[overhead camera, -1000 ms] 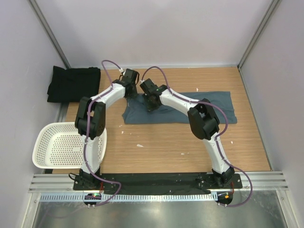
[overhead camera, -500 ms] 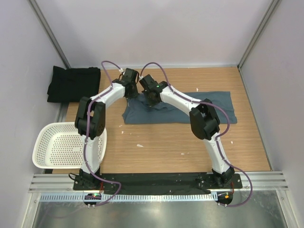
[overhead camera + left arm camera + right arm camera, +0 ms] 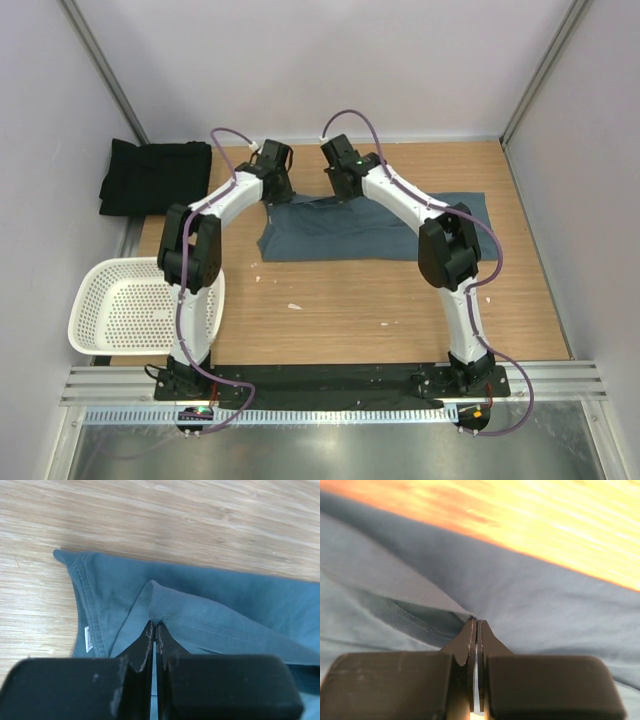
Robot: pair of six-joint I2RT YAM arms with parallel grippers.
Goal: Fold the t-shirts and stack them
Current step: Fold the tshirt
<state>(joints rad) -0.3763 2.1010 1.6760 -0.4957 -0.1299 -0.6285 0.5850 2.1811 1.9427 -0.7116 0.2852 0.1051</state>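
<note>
Left jaws, right jaws: both pinching blue-grey shirt [image 3: 370, 230] at 12 o'clock edge | I fear shallow bites slipping, fold skewing

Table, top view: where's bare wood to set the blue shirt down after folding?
Best: the wide bare strip of table between the blue-grey shirt and the near edge. A narrow strip lies beyond the shirt, far right. Crowded left: black shirt, basket.
</note>
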